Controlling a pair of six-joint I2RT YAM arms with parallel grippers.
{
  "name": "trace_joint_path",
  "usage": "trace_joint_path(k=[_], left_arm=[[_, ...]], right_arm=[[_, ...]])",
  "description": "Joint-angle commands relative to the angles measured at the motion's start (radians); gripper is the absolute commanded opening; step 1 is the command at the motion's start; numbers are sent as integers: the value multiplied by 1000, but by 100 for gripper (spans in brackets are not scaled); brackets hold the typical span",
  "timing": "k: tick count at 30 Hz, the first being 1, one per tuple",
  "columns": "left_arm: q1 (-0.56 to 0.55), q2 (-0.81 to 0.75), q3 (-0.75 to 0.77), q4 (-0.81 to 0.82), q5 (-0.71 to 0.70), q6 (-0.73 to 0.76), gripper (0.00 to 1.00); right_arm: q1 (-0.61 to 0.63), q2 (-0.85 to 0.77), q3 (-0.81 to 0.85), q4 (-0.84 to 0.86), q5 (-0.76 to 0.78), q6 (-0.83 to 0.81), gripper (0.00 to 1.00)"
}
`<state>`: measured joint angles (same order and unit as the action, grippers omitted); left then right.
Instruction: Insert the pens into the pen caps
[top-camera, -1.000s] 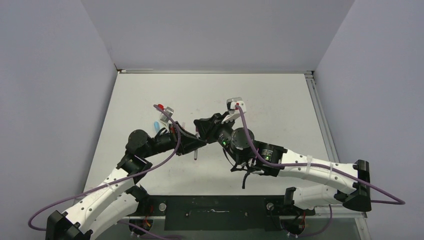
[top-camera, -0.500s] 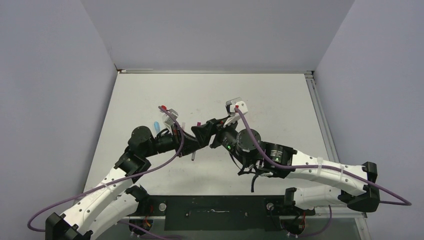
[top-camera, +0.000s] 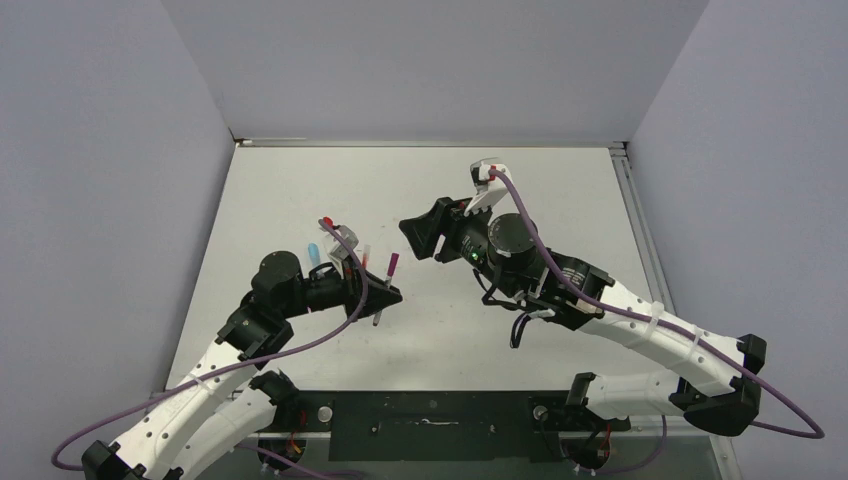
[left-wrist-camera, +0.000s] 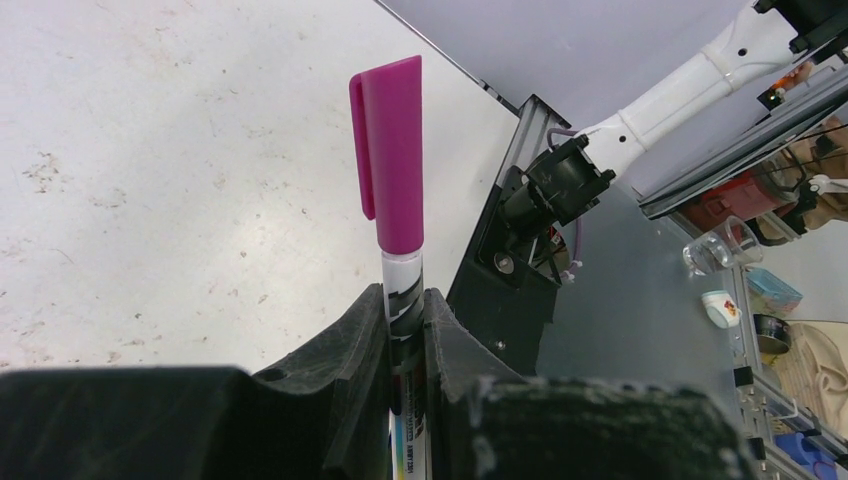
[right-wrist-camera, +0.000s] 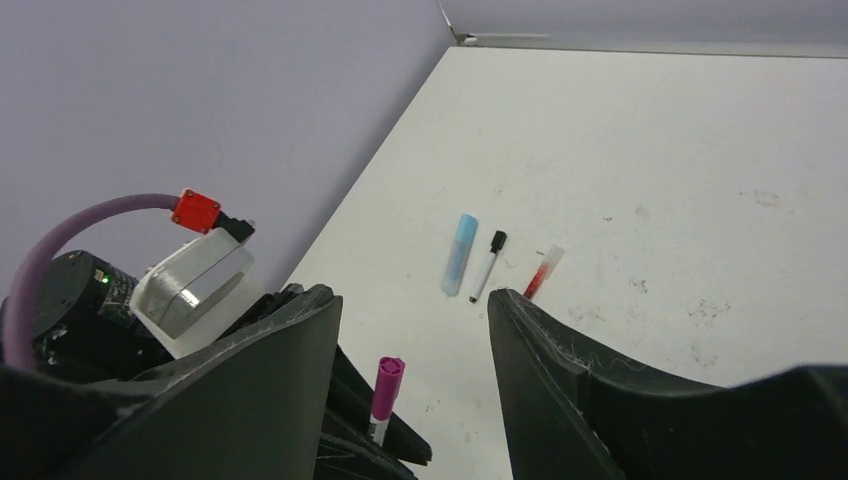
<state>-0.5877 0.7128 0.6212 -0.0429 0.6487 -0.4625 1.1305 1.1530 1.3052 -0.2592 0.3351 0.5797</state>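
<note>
Jaws of the left gripper (left-wrist-camera: 404, 297) are pressed together on a white-barrelled pen (left-wrist-camera: 402, 268), pinching it partway along the printed barrel. Its magenta cap (left-wrist-camera: 390, 150) is seated on the end and stands clear beyond the fingertips, clip side to the left in the left wrist view. The lower part of the barrel runs back between the pads and out of sight.

The right gripper (right-wrist-camera: 412, 300) has its jaws spread wide with nothing between them; it hangs above the white table (right-wrist-camera: 700, 150), well apart from the left gripper. Seen through the gap between its fingers, three things lie on the table beyond the fingertips, side by side and roughly parallel: a light-blue pen (right-wrist-camera: 460, 254) nearest the left finger, a black pen (right-wrist-camera: 487, 265) just beside it, and a red pen (right-wrist-camera: 543, 272) nearest the right finger, a little apart from the black one. Lower in the same gap, the magenta-capped pen shows in the left gripper's hold, below the right gripper's left finger.
</note>
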Motion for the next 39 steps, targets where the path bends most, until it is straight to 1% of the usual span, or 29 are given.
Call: trace_joint_path(k=[1, 10, 22, 30, 31, 35, 36, 38, 39], left_arm=[[2, -24, 69, -52, -18, 74, 0], [2, -32, 89, -80, -22, 88, 0], [2, -40, 100, -85, -18, 86, 0], [2, -30, 111, -74, -21, 84, 0], [2, -27, 112, -72, -21, 84, 0], [2, -24, 112, -71, -21, 82, 0], [2, -23, 112, -72, -21, 82, 0], [2, -23, 112, -71, -21, 81, 0], [2, -23, 112, -69, -22, 80, 0]], right_arm=[[-42, 36, 25, -3, -198, 53, 56], [-55, 89, -15, 70, -379, 96, 53], [-57, 121, -38, 104, -422, 124, 50], [-57, 135, -48, 120, -445, 129, 43], [-57, 136, -48, 121, -447, 129, 41], [-57, 136, -47, 123, -455, 127, 25], [-57, 136, -49, 123, -455, 125, 20], [-57, 137, -52, 123, -455, 127, 7], [-57, 137, -55, 122, -457, 127, 5]])
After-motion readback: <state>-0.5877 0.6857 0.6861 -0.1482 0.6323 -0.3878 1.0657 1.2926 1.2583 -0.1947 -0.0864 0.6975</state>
